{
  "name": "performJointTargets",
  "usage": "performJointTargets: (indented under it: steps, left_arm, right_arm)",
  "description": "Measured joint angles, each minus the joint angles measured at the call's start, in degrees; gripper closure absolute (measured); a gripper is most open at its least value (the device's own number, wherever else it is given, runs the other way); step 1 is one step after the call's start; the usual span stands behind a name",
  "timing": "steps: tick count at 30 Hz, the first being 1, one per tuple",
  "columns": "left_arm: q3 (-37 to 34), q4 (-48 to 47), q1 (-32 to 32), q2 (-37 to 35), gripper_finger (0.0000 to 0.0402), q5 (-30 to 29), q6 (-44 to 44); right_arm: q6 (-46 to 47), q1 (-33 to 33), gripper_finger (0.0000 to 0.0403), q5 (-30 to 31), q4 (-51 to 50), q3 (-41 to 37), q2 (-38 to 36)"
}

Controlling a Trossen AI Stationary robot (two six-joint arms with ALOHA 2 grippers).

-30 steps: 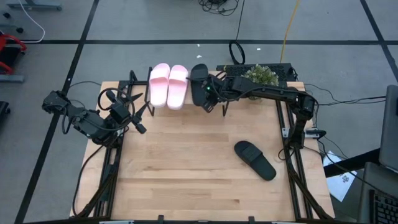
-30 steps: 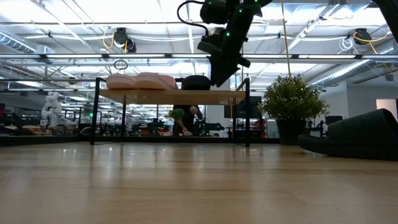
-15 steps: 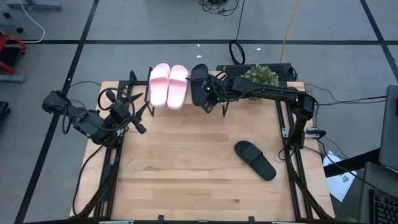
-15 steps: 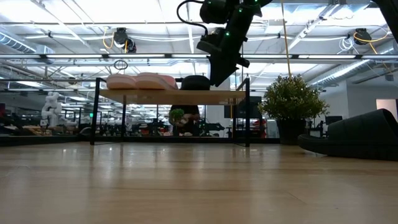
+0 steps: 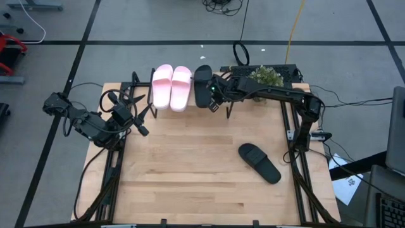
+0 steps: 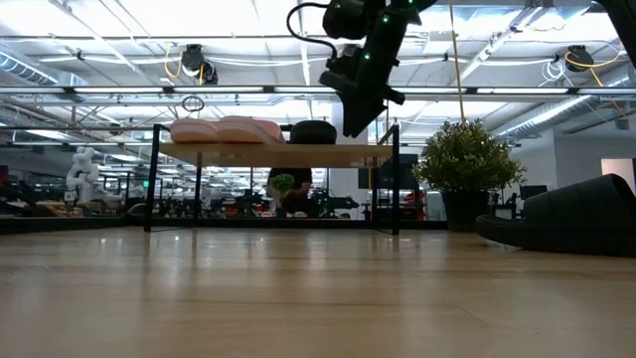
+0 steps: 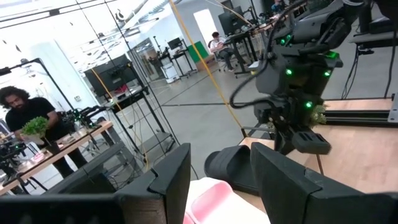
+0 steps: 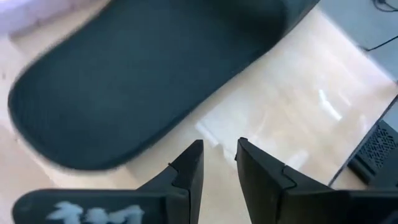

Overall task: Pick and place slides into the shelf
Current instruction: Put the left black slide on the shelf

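Note:
One matte black slide (image 5: 202, 85) lies flat on the shelf (image 6: 278, 152) beside the pale pink pair (image 5: 171, 87). In the right wrist view the black slide (image 8: 143, 74) rests sole down on the light shelf board (image 8: 273, 106). My right gripper (image 5: 212, 99) hovers just right of that slide's near end. It is open by a narrow gap, with nothing between its fingers (image 8: 219, 149). The second black slide (image 5: 259, 163) lies on the tabletop toward the right near side. My left gripper (image 5: 144, 121) waits open at the table's left edge.
A potted plant (image 5: 266, 77) stands at the far right corner, close behind the right arm. The shelf's thin black legs (image 6: 396, 179) stand on the tabletop's far edge. Bare tabletop (image 5: 190, 171) spreads across the middle and near side. People sit at desks in the room beyond.
My right gripper has barely moved and is still by the near end of the black slide on the shelf. The slide stays lying flat on the shelf beside the pink pair.

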Motion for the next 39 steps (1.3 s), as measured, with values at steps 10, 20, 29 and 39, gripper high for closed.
performJointTargets:
  steps: [10,20,29,39]
  left_arm:
    - [0.00,0.00,0.01,0.00,0.0227,0.00,1.39]
    - [0.00,0.00,-0.02,0.02,0.0227,-0.02,1.83]
    - [0.00,0.00,0.00,0.01,0.0227,-0.04,1.85]
    - [0.00,0.02,-0.02,0.02,0.0227,-0.04,1.83]
  right_arm:
    - [-1.94,-4.05,0.0318,0.04,6.00,0.04,-0.36]
    - [-2.65,-7.50,0.0318,0.14,8.55,0.04,-0.36]
    - [-3.38,-7.55,0.0318,-0.24,11.93,0.04,-0.23]
    - [-3.45,-7.56,0.0318,-0.18,12.48,0.04,0.03]
